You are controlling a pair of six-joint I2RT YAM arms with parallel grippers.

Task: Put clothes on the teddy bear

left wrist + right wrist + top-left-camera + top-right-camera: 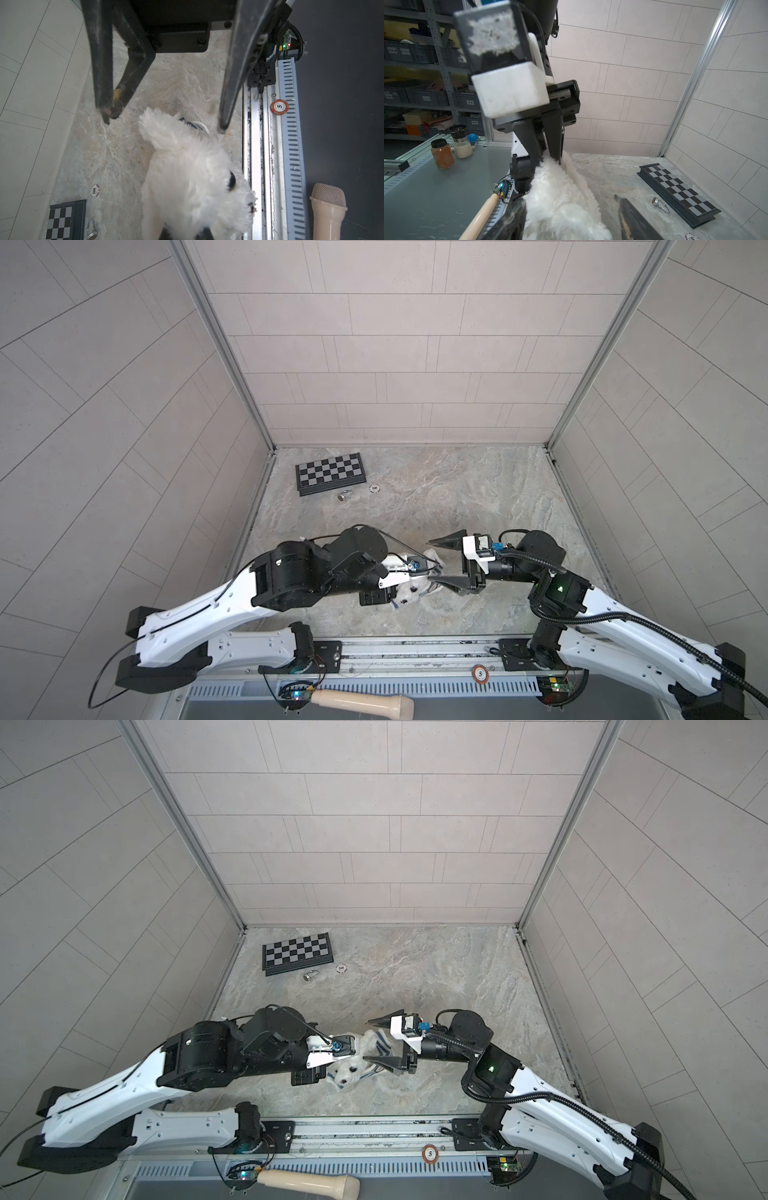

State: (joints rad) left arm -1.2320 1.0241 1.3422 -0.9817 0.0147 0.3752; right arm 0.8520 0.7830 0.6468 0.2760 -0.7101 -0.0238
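Note:
The fluffy white teddy bear point(409, 593) lies near the table's front edge between both arms, also in a top view point(347, 1073). A blue-and-white striped shirt point(380, 1043) sits bunched at its body. My left gripper point(185, 234) is shut on the bear's fur; the right wrist view shows its jaws point(551, 155) pinched into the plush. My right gripper point(436, 562) is open, its fingers spread wide to either side of the bear point(562, 197). In the left wrist view the bear's ear point(153, 128) lies between the right fingertips, and its eye point(231, 179) shows.
A folded chessboard point(331, 472), a white poker chip point(375, 488) and a small metal piece point(344, 495) lie at the back left. A red chip point(481, 674) sits on the front rail. A beige microphone point(361, 701) lies beyond the front edge.

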